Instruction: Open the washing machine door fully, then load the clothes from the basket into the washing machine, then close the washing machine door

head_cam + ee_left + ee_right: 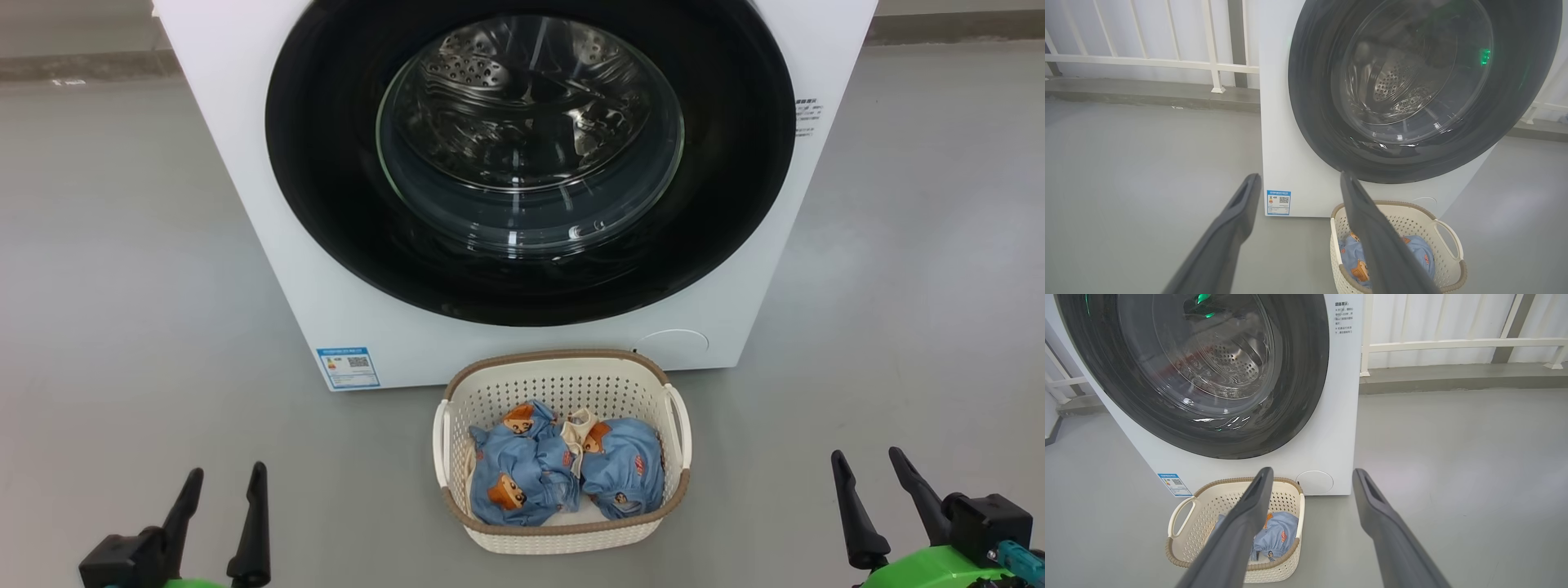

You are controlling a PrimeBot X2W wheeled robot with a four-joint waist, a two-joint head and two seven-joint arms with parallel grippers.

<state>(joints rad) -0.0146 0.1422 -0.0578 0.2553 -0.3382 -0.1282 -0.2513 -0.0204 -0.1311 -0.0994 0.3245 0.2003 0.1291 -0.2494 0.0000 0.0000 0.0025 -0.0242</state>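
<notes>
Both spread wide and empty, left tool (pixel 228 469) and right tool (pixel 866 453) flank the basket (pixel 563 390) of clothes (pixel 522 474); shut door (pixel 531 147) lies ahead.

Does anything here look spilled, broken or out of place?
Nothing stands out. The washing machine door sits shut and looks whole, the basket stands upright on the floor before it, and the clothes lie bundled inside it. Nothing spilled shows on the floor.

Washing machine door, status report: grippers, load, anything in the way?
Left gripper and right gripper open, empty. Washing machine door shut. Clothes in basket, on floor just below the door.
</notes>
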